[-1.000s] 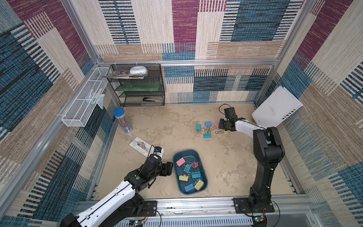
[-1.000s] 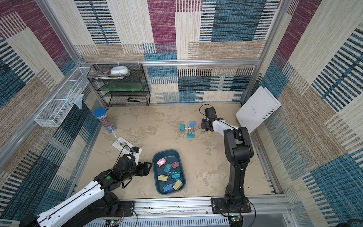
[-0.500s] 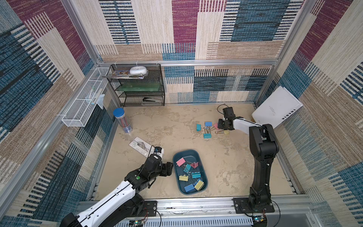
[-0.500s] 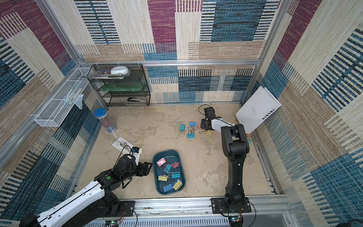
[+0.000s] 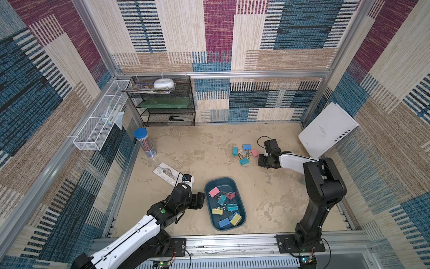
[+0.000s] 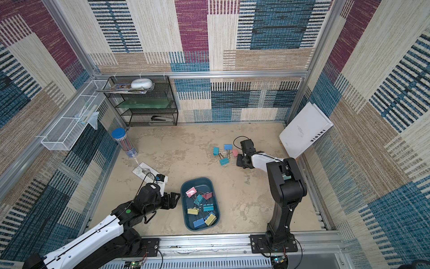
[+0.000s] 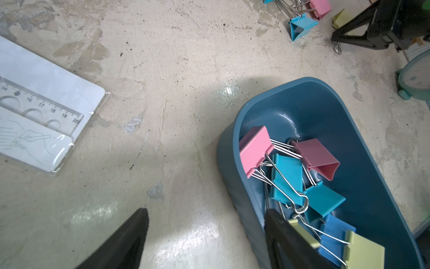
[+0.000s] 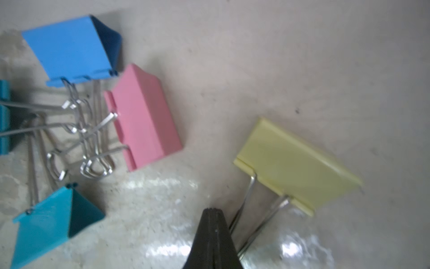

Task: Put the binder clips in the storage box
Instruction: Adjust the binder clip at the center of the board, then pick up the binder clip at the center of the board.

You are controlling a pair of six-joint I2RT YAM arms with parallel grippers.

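The storage box (image 5: 223, 184) is dark teal-blue; the binder clips (image 5: 214, 192) inside it are pink, teal, blue and yellow. Beyond the storage box, loose clips (image 5: 246, 147) are blue, teal, pink and yellow. Around it, walls (image 5: 218, 35) show maroon, blue and beige striped patches.

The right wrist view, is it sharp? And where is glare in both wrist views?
Right wrist view: blurred overall, the yellow binder clip soft-edged, glare on the table near the right gripper. Left wrist view: sharp, glare on the table beside the storage box.
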